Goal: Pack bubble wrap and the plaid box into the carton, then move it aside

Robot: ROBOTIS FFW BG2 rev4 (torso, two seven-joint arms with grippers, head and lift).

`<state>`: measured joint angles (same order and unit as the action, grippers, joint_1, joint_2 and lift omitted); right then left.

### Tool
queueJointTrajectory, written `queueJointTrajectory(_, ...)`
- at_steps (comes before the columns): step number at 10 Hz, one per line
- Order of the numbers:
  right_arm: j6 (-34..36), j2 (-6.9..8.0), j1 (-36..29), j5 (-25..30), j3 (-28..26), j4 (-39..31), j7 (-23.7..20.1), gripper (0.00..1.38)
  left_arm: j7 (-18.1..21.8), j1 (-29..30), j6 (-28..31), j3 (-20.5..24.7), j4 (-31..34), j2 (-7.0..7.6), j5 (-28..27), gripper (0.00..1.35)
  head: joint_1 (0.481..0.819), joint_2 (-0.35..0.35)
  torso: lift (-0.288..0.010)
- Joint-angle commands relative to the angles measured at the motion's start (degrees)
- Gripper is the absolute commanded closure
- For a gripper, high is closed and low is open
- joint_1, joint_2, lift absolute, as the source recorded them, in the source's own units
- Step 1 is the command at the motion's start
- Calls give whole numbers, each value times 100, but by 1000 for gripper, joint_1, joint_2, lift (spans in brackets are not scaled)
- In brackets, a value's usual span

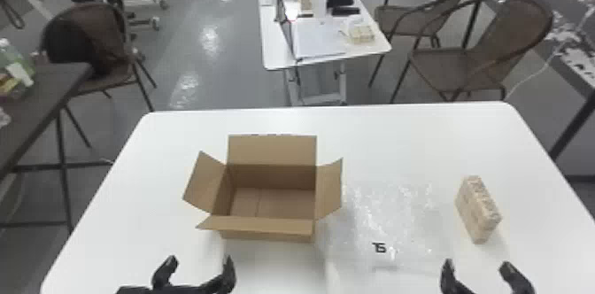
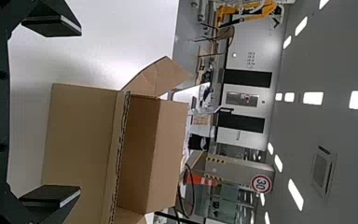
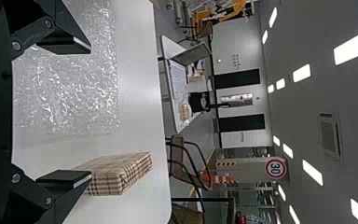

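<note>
The carton stands upright on the table with its flaps spread and nothing inside; its cardboard also shows in the left wrist view. To its right the clear bubble wrap lies flat, and beyond that the plaid box stands on a narrow side. My left gripper is open at the near side of the carton, empty; its fingers are wide apart in the left wrist view, left gripper. My right gripper, open and empty, is nearer than the plaid box; right wrist view: right gripper, bubble wrap, plaid box.
The white table has bare surface behind the carton and along its left side. Past its far edge stand a smaller cluttered table and brown chairs. A dark table is off to the left.
</note>
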<state>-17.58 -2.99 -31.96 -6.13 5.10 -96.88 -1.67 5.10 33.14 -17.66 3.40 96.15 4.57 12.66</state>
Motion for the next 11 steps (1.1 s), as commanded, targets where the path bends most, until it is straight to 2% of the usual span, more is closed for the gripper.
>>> queueJointTrajectory(1,0,0,5,6,0,3,0,326,0,-1,8,2,0,0,0,111,695,132,-27)
queueJointTrajectory(8,0,0,14,-29,0,20,-9,328,53,-80,-10,55,-53,0,149,113,695,130,-27)
queueJointTrajectory(10,0,0,14,-38,0,20,-9,328,123,-247,43,354,-17,-35,422,145,695,145,-27)
queueJointTrajectory(11,0,-9,14,-55,0,29,-9,328,343,-422,184,582,27,-53,554,176,695,163,-27)
